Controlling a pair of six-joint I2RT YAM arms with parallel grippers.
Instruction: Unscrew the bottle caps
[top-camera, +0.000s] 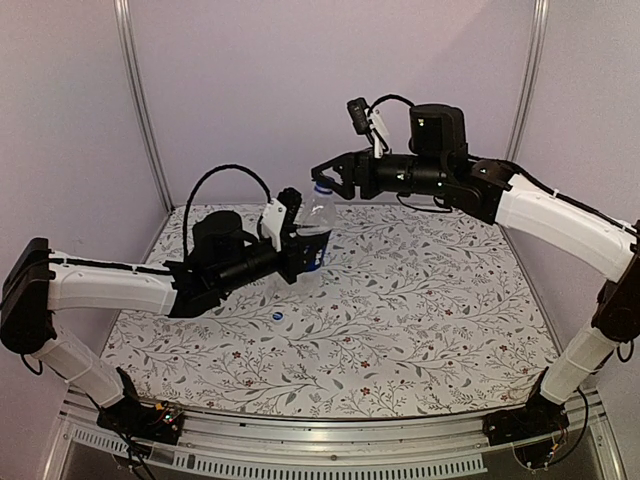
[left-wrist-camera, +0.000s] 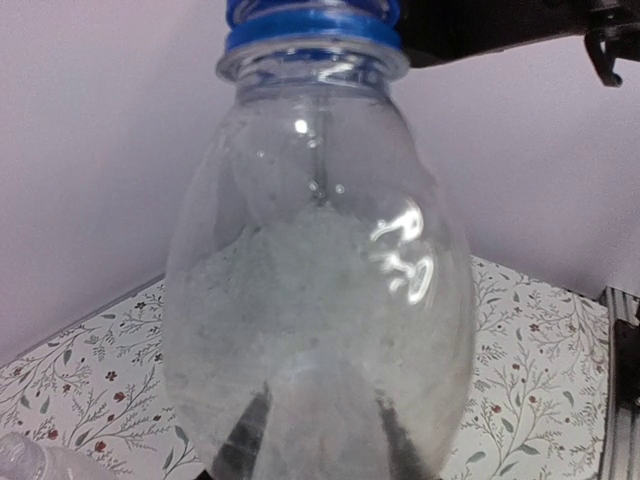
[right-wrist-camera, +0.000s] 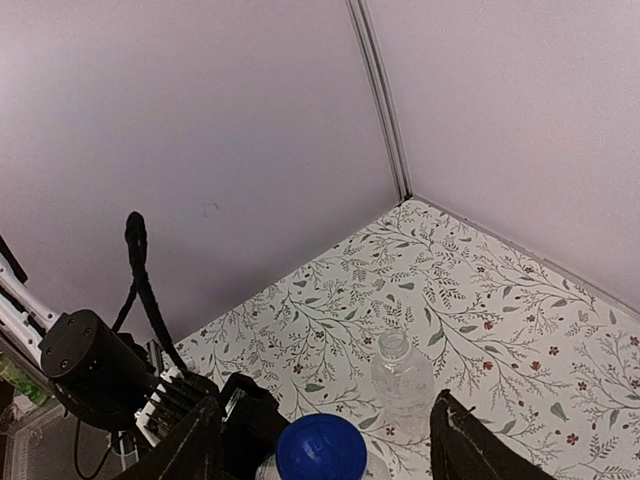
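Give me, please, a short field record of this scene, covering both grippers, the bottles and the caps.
left gripper: shut on the clear plastic bottle, which is upright
held bottle's top: round blue plastic screw cap, on
right gripper: open, one finger on either side of that cap, gaps showing
second bottle: clear plastic, uncapped, standing on the floral table
loose cap: small blue cap lying on the table

We see the plain bottle (left-wrist-camera: 320, 300) as clear, glossy plastic, smooth, with bright glints and a cloudy haze low down. Its blue cap (right-wrist-camera: 320, 448) is smooth plastic with a dull sheen. The surface (top-camera: 420, 320) looks like matt printed cloth. At 6 o'clock the edge rail (top-camera: 330, 428) is ribbed bare metal. The arm shells (top-camera: 560, 215) are glossy white plastic.
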